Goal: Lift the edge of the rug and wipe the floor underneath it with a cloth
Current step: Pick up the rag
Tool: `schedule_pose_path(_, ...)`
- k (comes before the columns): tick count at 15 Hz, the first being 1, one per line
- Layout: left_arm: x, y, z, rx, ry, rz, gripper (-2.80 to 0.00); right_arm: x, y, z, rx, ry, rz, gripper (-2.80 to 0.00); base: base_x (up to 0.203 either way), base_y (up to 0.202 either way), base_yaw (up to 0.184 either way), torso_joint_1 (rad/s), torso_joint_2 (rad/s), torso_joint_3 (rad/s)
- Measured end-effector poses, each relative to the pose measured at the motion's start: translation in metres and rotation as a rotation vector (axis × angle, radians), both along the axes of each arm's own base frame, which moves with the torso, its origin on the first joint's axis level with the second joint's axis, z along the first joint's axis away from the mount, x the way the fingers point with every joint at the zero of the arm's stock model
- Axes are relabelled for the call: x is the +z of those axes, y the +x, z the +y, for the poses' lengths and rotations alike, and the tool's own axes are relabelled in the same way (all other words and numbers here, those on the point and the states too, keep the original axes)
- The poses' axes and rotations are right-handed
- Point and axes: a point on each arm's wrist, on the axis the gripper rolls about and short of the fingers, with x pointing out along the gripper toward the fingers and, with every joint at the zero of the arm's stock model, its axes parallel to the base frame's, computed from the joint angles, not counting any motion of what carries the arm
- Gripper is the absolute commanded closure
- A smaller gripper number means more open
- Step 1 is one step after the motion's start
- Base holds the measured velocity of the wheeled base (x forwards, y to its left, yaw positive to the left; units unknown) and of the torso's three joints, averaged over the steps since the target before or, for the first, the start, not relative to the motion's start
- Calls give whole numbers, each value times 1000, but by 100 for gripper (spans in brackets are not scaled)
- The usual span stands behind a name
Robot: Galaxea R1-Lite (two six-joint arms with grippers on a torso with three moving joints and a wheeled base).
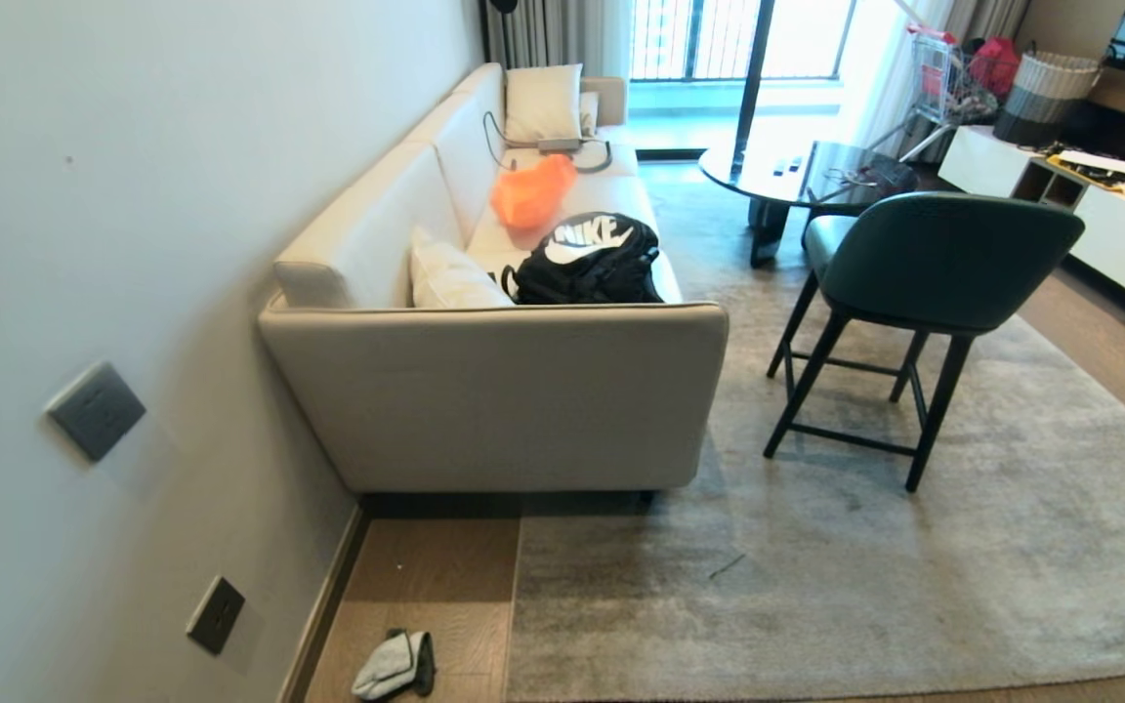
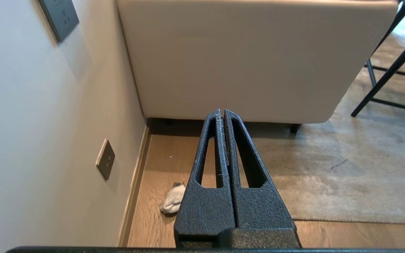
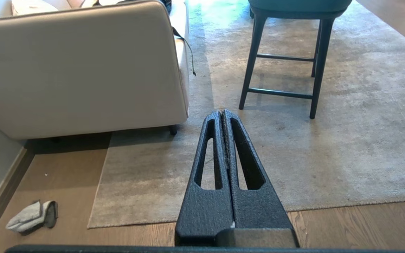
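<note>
Pale grey-beige short-pile rug edge (image 1: pixel 514 625) lies flat on brown wood-plank floor (image 1: pixel 426 586); crumpled grey/off-white cloth (image 1: pixel 395 666) just left, near wall. Left gripper (image 2: pixel 222 113) & right gripper (image 3: pixel 222 113) fully closed, empty, off the floor.

I read only one word: "NIKE", in white letters above a white swoosh, on the black backpack (image 1: pixel 590 262) on the sofa (image 1: pixel 494 391), upper middle of frame.
</note>
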Motion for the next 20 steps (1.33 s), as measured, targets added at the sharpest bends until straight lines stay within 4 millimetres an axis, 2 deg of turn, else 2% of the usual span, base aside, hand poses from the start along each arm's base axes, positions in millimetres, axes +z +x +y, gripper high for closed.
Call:
schedule_pose_path(13, 0, 0, 0, 0, 0, 1, 0, 0, 0, 0, 0, 1, -1, 0, 0, 0, 0, -52, 448, 399)
schedule_pose_path(20, 0, 0, 0, 1, 0, 0, 0, 0, 0, 0, 0, 1, -1, 0, 0, 0, 0, 0, 17, 20)
